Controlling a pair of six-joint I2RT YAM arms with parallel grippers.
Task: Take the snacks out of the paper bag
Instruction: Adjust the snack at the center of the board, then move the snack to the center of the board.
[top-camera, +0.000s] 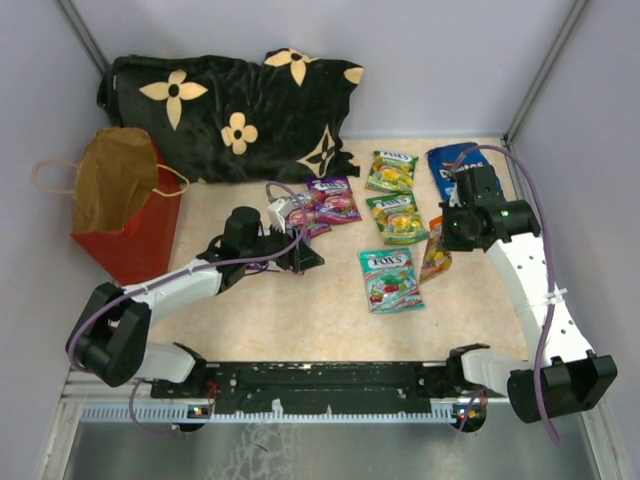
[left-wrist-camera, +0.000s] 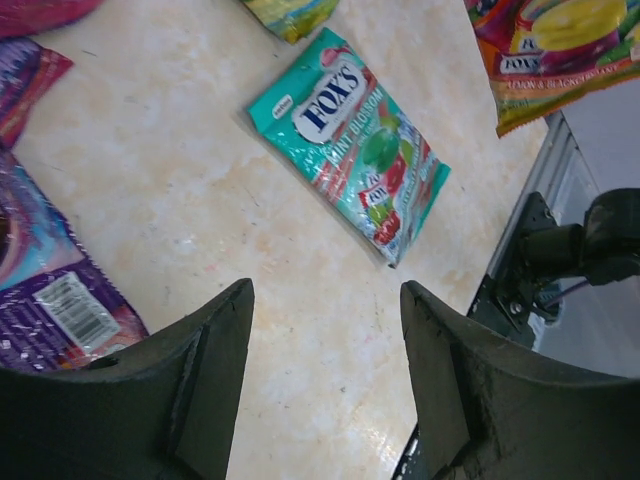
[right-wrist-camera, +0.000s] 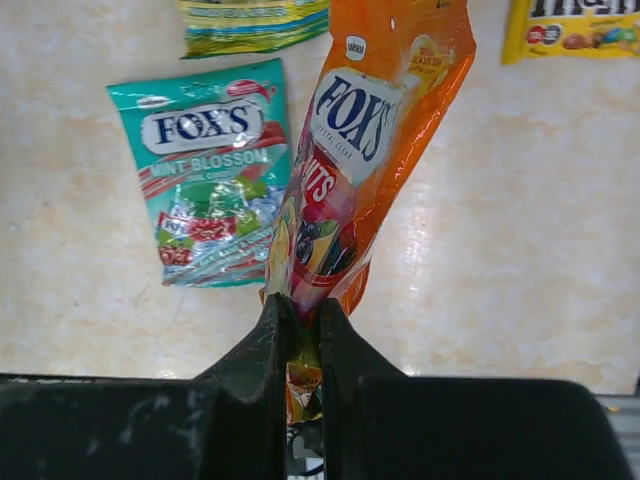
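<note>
Right pincer (right-wrist-camera: 305, 310) tight on an orange Fox's pouch (right-wrist-camera: 390, 120), left pincer (left-wrist-camera: 325, 300) wide apart and empty over the tabletop (left-wrist-camera: 200, 200).

We list: paper bag (top-camera: 130, 245), matt red paper outside, creased brown kraft inside, thin tan cord handles (top-camera: 35, 176); pillow (top-camera: 230, 110), black plush cloth with a soft nap; tabletop (top-camera: 300, 320), smooth cream stone-look sheet with a faint sheen; teal pouch (right-wrist-camera: 205, 170), orange pouch (right-wrist-camera: 365, 130), purple pouch (left-wrist-camera: 50, 300) and yellow packet (right-wrist-camera: 575, 30), all glossy crinkled plastic film; fingers (left-wrist-camera: 470, 400) of the left gripper (left-wrist-camera: 325, 300), matt black plastic, grainy; right arm's shell (top-camera: 528, 280), smooth white plastic
</note>
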